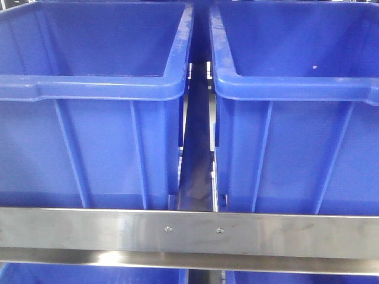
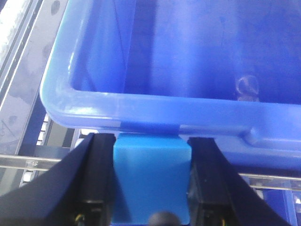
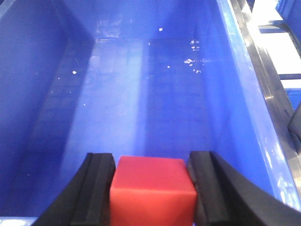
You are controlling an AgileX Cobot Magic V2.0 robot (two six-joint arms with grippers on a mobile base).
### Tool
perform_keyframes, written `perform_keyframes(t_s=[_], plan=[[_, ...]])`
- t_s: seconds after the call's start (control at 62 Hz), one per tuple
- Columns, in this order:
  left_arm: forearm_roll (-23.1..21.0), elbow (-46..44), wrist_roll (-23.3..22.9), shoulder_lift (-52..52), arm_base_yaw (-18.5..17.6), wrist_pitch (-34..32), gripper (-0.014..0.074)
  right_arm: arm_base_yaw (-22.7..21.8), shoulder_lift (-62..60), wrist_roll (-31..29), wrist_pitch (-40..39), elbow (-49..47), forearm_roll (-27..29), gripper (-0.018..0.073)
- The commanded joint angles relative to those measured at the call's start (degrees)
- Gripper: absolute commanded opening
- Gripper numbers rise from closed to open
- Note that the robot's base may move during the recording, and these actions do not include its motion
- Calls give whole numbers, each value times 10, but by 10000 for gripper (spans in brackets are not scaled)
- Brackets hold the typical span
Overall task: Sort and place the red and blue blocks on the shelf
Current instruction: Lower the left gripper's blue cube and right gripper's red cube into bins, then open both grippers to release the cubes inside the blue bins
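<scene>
Stainless-steel shelf [image 1: 189, 234] rails with small screws carry two large dark-blue plastic bins side by side, one on the left [image 1: 89, 89] and one on the right [image 1: 296, 89], with a narrow gap between them. The left gripper [image 2: 151, 188] is clamped on the light blue cube [image 2: 151, 176], which sits just outside and below a bin's near rim [image 2: 155, 113], so it likely must rise and go forward to clear it. The right gripper [image 3: 151, 188] pinches the bright red cube [image 3: 153, 188] already over a bin's open floor [image 3: 141, 94]; its release looks nearer.
</scene>
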Motion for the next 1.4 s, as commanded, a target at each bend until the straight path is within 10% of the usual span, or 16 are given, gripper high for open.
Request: perform_keyframes(t_s=[0.0, 1.386], plan=[[-8, -19, -3, 1, 1, -66, 123, -4, 1, -5, -60, -15, -6, 54], [-29, -286, -2, 253, -29, -113, 123, -4, 215, -5, -176, -140, -22, 54]])
